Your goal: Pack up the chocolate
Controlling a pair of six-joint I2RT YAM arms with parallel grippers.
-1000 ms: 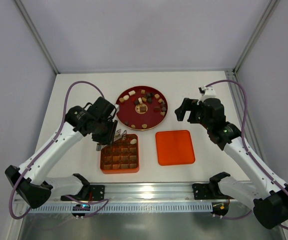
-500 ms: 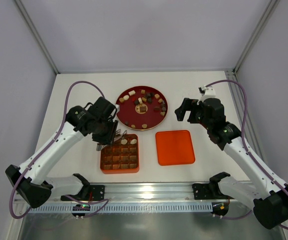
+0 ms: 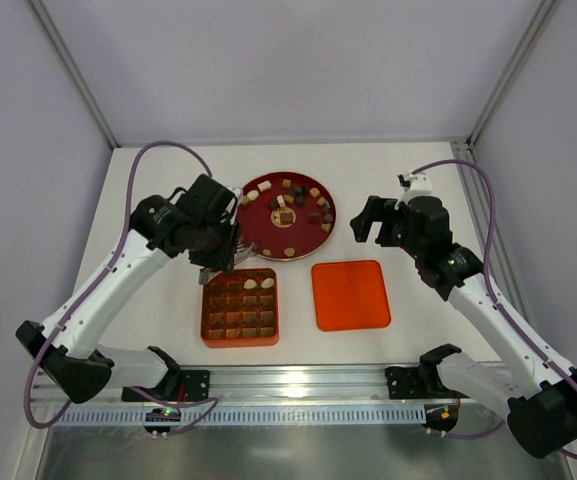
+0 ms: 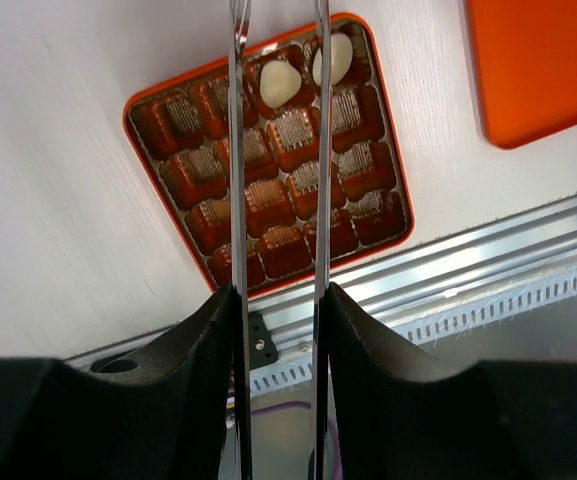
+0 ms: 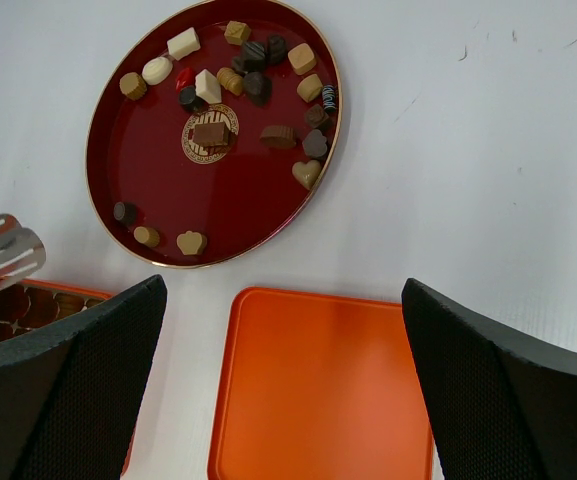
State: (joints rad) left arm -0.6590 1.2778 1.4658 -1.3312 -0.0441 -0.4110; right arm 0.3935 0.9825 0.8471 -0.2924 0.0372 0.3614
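Observation:
Several chocolate pieces (image 5: 213, 135), dark, tan and cream, lie scattered on a round red plate (image 3: 268, 232). Two cream pieces (image 4: 279, 82) sit side by side in the far row of the orange gridded box (image 3: 206, 320); its other cells look bare. My left gripper (image 3: 218, 255) hangs over the box's far-left corner, shut on thin metal tongs (image 4: 236, 180). The tong blades stand apart, their tips beyond the wrist view's top edge. My right gripper (image 3: 368, 222) hovers wide open above the flat orange lid (image 5: 328, 380), holding nothing.
The lid (image 3: 349, 294) lies right of the box, just in front of the plate. An aluminium rail (image 3: 298, 380) runs along the near edge by both arm bases. Enclosure walls stand at the left, right and back.
A second cream piece now lies in the box beside the first. The left gripper and tongs have lifted back from the box toward the plate's left side. The right arm stayed still.

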